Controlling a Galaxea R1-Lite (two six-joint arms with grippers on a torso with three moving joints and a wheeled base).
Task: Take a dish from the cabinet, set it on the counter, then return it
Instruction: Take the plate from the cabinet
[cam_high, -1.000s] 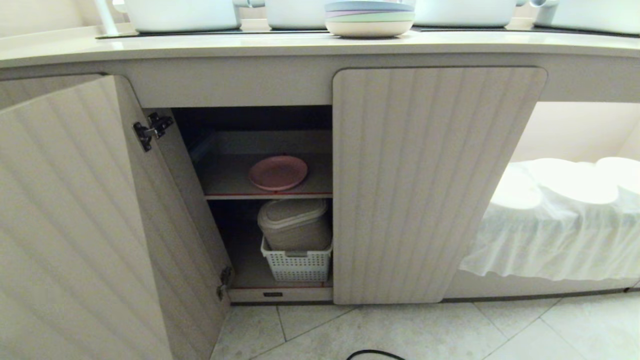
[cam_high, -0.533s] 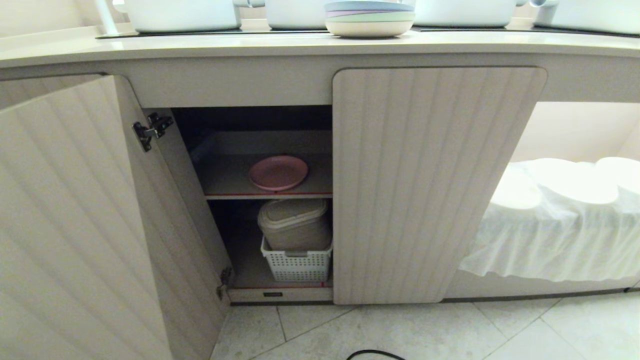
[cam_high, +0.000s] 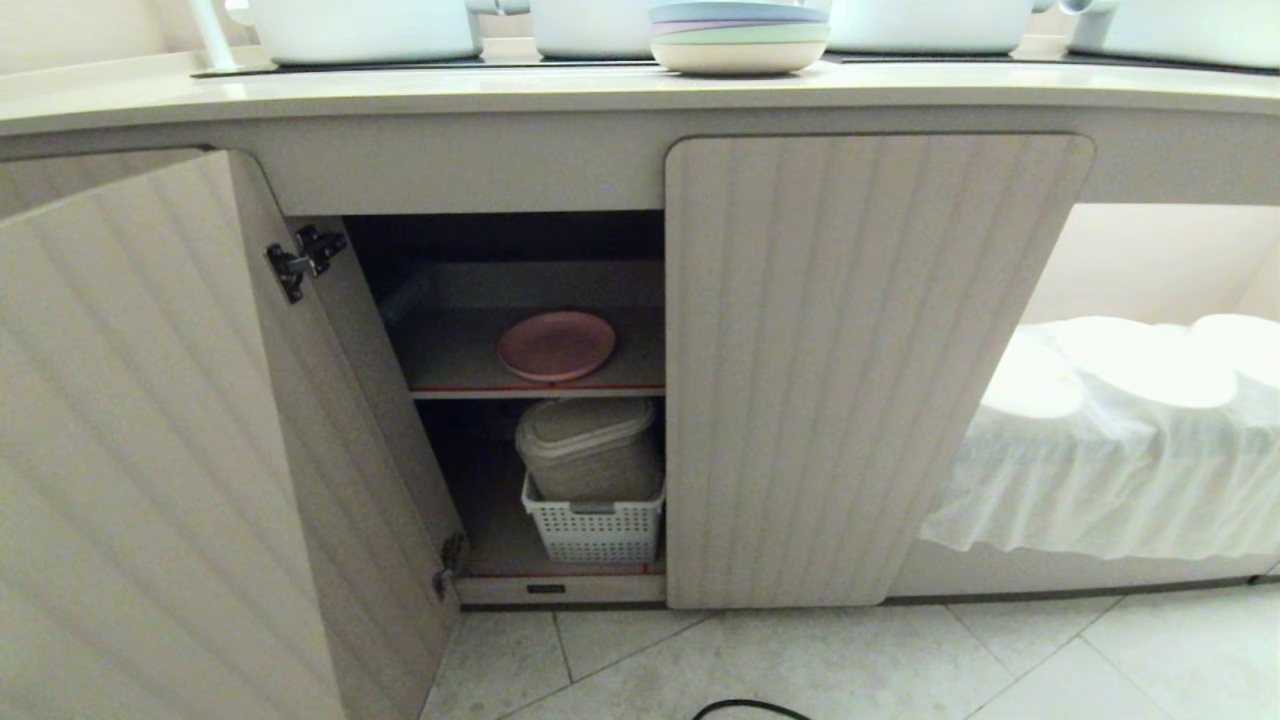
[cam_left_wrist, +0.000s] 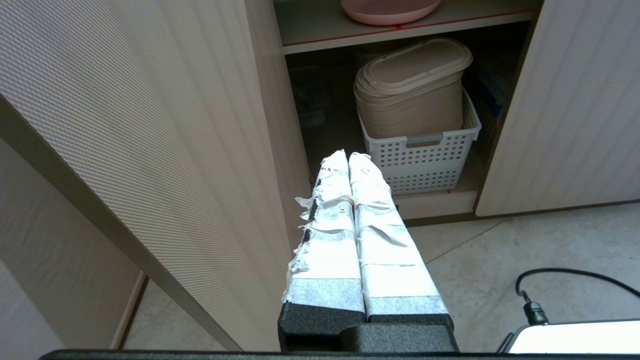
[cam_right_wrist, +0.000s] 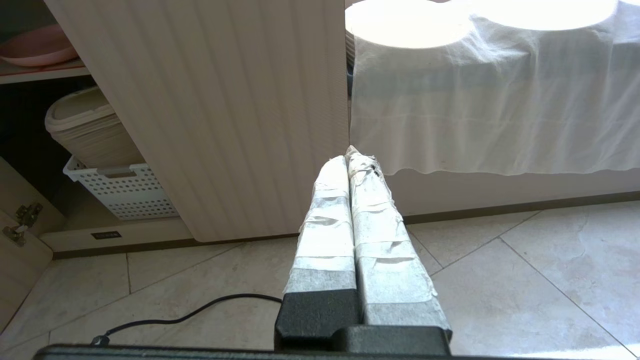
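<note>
The pink dish (cam_high: 556, 345) lies flat on the upper grey shelf of the cabinet (cam_high: 870, 370), whose left door (cam_high: 150, 450) stands swung open and whose right door is closed. The dish's rim also shows in the left wrist view (cam_left_wrist: 390, 9) and in the right wrist view (cam_right_wrist: 35, 47). The cream counter (cam_high: 500, 90) runs above. Neither arm appears in the head view. My left gripper (cam_left_wrist: 348, 155) is shut and empty, low in front of the open compartment. My right gripper (cam_right_wrist: 347, 155) is shut and empty, before the closed right door.
A stack of nested beige trays sits in a white perforated basket (cam_high: 595, 525) on the bottom shelf. A stack of pastel plates (cam_high: 738, 35) and white pots stand on the counter. White cloth (cam_high: 1120, 450) covers things at the right. A black cable (cam_right_wrist: 190, 310) lies on the tiled floor.
</note>
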